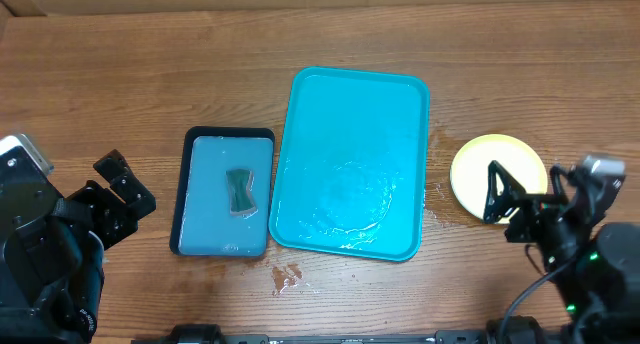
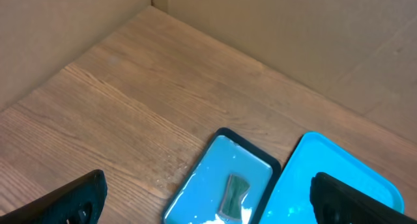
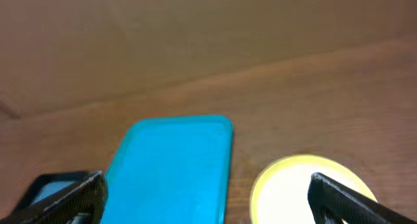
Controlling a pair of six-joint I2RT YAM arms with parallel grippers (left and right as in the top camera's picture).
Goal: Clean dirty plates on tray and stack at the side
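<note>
Left gripper spread wide, holding nothing; small black-rimmed tray with sponge just ahead of it. Right gripper spread wide too, empty, tips over yellow plate edge; turquoise tray ahead and left of that gripper, beside plate.

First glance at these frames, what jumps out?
The big turquoise tray mid-table, wet-looking and with no plates on it. Right of it a yellow plate sits on the table. Left of it a small dark-rimmed tray holds what looks like a dark green sponge.
</note>
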